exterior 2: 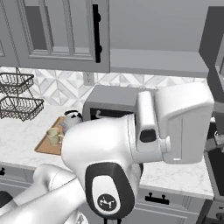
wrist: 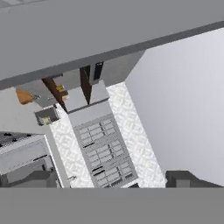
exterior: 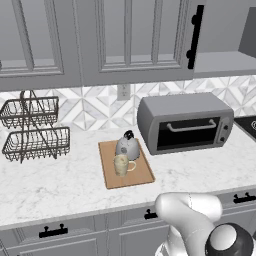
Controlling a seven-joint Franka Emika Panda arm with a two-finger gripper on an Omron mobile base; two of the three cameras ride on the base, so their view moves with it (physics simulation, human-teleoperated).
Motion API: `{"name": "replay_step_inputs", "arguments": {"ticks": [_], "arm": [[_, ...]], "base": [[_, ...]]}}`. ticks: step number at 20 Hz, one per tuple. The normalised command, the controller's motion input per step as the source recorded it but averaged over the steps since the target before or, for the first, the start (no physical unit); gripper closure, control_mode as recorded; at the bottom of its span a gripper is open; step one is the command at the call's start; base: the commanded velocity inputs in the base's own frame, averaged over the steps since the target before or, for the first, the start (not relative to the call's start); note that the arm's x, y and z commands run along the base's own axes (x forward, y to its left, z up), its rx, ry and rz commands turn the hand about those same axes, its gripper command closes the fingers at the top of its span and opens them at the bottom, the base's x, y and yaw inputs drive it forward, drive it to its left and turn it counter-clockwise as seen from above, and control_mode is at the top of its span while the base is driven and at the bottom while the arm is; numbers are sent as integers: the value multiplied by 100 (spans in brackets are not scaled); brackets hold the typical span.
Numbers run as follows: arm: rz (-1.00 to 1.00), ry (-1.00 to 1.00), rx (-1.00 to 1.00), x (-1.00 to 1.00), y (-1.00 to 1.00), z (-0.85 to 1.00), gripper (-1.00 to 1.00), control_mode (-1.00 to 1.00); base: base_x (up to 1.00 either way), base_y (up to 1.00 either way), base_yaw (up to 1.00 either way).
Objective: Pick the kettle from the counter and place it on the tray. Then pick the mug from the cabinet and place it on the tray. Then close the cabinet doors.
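Rising from the bottom of both base views, the white arm (exterior 2: 131,144) bulks large in front of the desk (exterior: 60,185); in the right base view it hides much of the toaster oven (exterior: 185,122). The end effector's dark tips (wrist: 188,178) barely rise at the bottom of the hand view, and I cannot tell whether they are apart or together; nothing is seen between them.

Along the desk's front edge run grey drawers with short black handles (exterior: 53,231). On the white marble-look desk lies the tray (exterior: 142,175), a light-brown board. The mug (exterior: 121,165) stands upright on it toward the near side, handle out to the right. Just behind the mug, also on the tray, sits the kettle (exterior: 127,146), silver-grey with a black knob. The two are close together, perhaps touching.

Right of the tray stands the toaster oven against the patterned backsplash. Well to the left sit two stacked dark wire baskets (exterior: 35,130).

Above, a cabinet door (exterior: 135,35) with a long black bar handle (exterior: 195,37) faces forward. To its right the cabinet (exterior: 225,62) is open, its grey inner shelf bare.
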Motion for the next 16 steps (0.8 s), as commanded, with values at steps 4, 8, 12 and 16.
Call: {"name": "replay_step_inputs", "arguments": {"ticks": [4, 8, 12, 16], "arm": [[-29, 11, 5, -39, -7, -12, -100, -100], [-23, -28, 34, -40, 9, -27, -100, -100], [-27, -27, 40, -17, -1, -3, -100, -100], [-11, 0, 20, -3, -22, 9, -100, -100]], "base": [[0, 0, 0], [0, 0, 0], [0, 0, 0], [0, 0, 0]]}}
